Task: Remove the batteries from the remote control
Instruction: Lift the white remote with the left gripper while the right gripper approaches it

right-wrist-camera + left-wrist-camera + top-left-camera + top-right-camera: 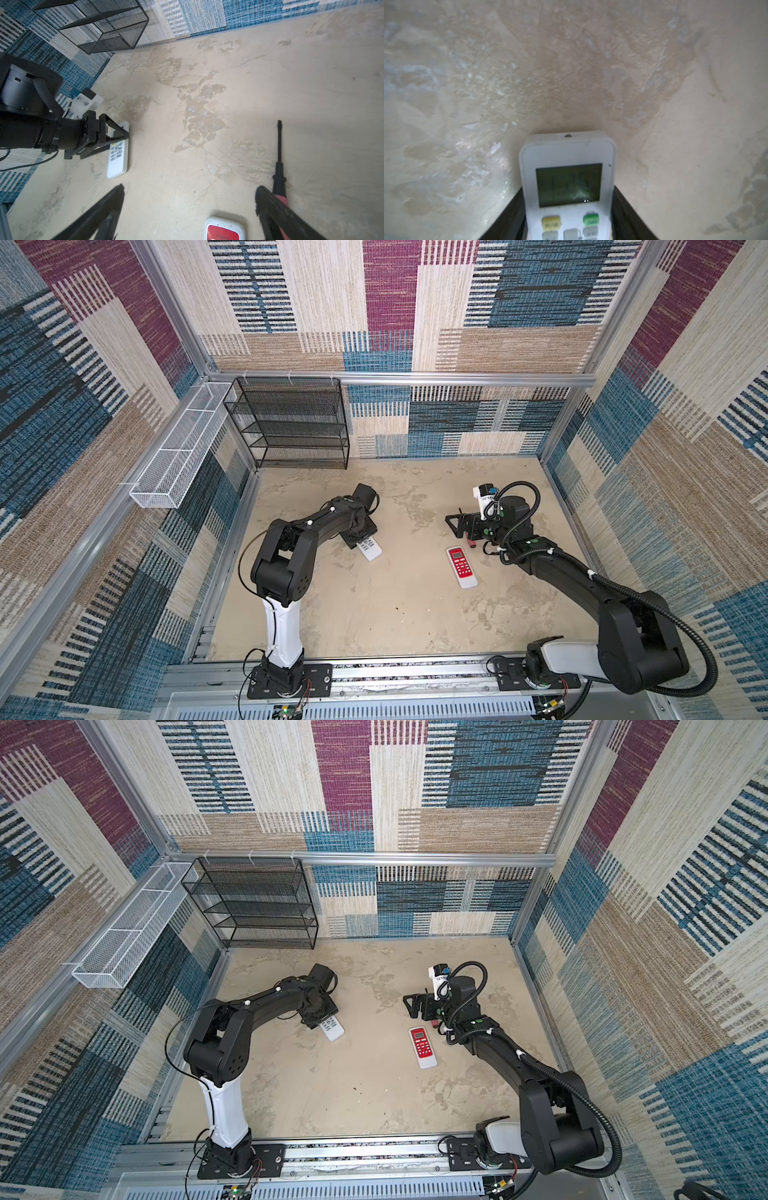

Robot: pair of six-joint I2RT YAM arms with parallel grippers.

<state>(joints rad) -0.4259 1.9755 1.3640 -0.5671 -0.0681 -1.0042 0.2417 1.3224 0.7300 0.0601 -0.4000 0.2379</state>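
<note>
A white remote control [371, 551] [333, 1029] lies face up on the beige floor, left of centre. My left gripper [358, 540] [321, 1020] [568, 188] is shut on it; in the left wrist view both black fingers [517, 207] press against the sides of the remote [568, 149] beside its screen. A red-faced remote control [461, 567] [422, 1047] [225, 228] lies face up to the right. My right gripper [455, 526] [411, 1006] [190, 189] hangs open just behind it, with nothing between its fingers. The batteries are hidden.
A red-handled, black-shaft screwdriver [279, 153] [471, 543] lies beside the right gripper's far finger. A black mesh shelf [291, 423] stands at the back left. A white wire basket [178, 448] hangs on the left wall. Patterned walls enclose the floor.
</note>
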